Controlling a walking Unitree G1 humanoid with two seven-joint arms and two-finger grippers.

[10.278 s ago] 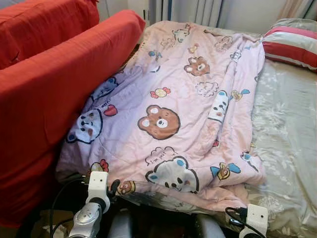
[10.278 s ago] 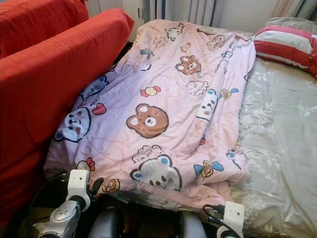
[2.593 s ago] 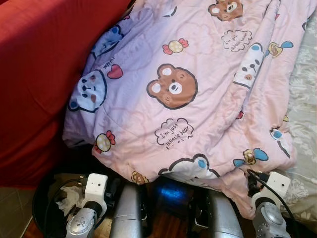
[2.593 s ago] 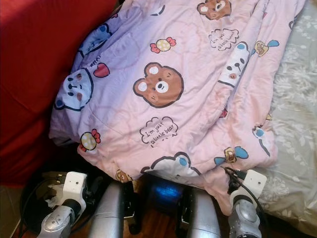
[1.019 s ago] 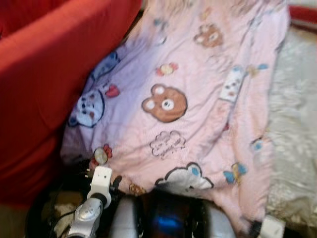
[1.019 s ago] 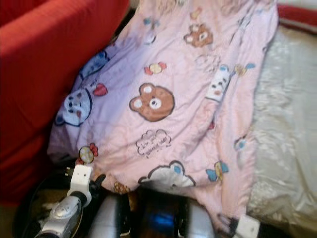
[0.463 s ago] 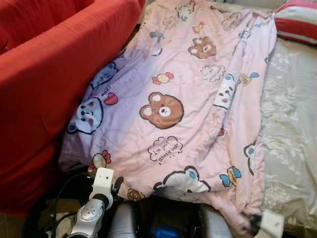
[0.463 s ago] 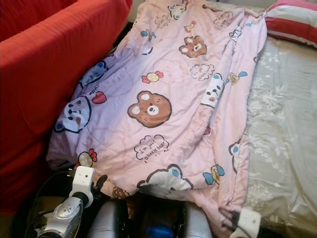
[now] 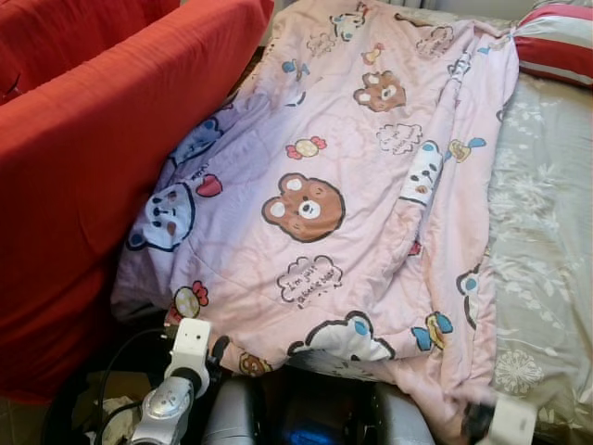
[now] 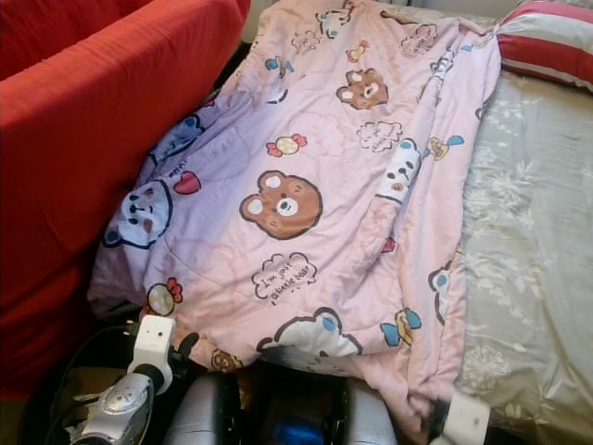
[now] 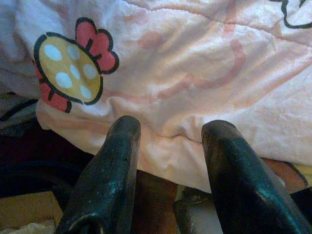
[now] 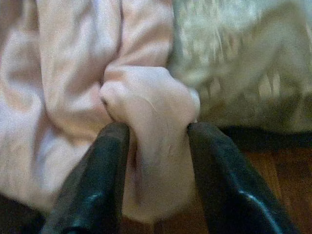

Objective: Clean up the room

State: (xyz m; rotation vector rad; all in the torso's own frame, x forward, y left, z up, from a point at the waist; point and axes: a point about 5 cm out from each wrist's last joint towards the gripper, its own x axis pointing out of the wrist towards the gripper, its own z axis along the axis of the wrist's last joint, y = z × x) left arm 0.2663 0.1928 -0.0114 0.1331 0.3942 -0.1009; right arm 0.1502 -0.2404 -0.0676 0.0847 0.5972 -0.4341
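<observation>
A pink blanket printed with cartoon bears lies spread over the left half of the bed. Its near edge hangs over the foot of the bed. My left gripper is open at the blanket's near left corner, beside a printed candy, with the hem just past its fingertips. In the left eye view the left gripper sits under that corner. My right gripper is shut on a bunched fold of the blanket's near right corner, low at the foot of the bed.
A red sofa stands tight against the bed's left side. A grey floral sheet covers the right half of the bed, with a red-striped pillow at its head. A dark bin with paper sits by my left arm.
The camera has tilted up and steadied. The blanket's near right corner has been drawn out toward the foot of the bed by my right gripper, which now sits slightly lower.
</observation>
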